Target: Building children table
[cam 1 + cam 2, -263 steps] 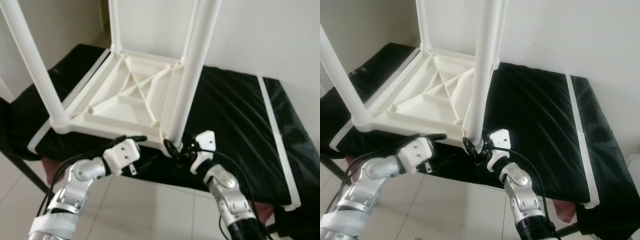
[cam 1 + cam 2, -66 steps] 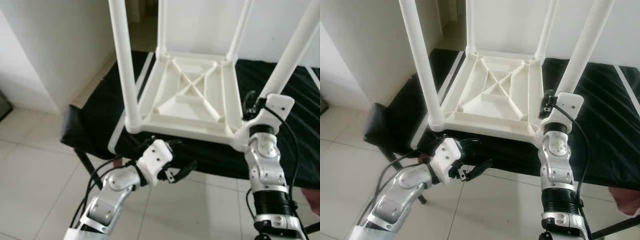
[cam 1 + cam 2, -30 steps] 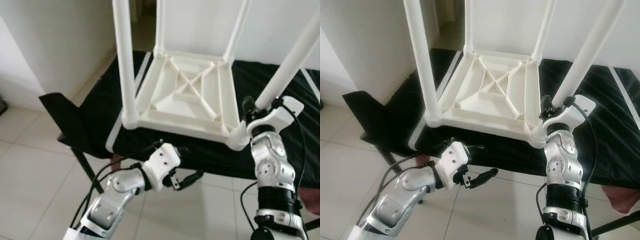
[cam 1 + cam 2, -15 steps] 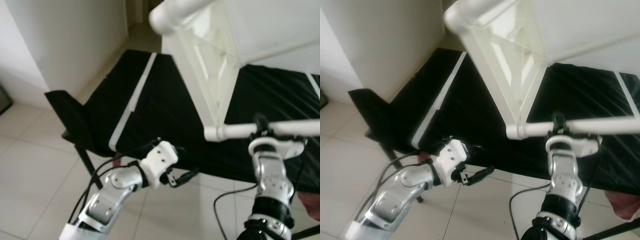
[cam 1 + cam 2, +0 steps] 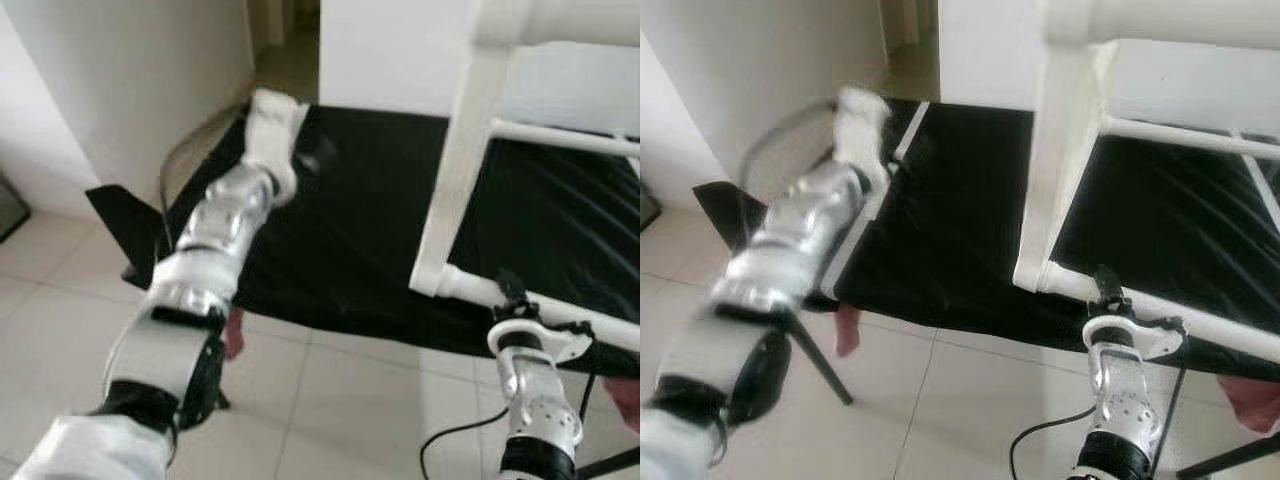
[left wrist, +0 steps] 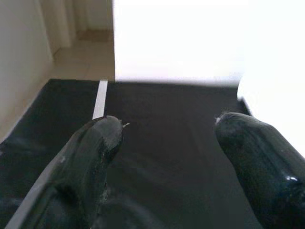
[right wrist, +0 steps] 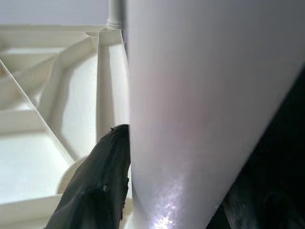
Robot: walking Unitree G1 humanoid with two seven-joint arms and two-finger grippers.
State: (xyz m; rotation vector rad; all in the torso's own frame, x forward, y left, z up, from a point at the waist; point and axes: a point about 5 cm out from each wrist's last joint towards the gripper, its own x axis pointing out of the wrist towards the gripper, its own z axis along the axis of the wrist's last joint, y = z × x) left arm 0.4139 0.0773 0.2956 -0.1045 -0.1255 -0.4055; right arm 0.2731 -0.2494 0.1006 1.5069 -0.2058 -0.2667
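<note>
While the white plastic children's table (image 5: 470, 170) stands tipped on its side over the right near part of a black-covered table (image 5: 360, 220), the right pincer (image 5: 510, 290) grips one round leg (image 5: 545, 305), a black finger (image 7: 102, 186) pressed against it. Its upper legs run out of frame. Blurred, the left pincer (image 6: 167, 143) hovers spread wide and empty over the black cover's left far corner.

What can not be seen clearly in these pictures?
- White table: its upper part is cut off by the top edge in both eye views.
- Left gripper: motion blur smears it in the left eye view.
- Right gripper: the table leg hides one finger in the right wrist view.
</note>
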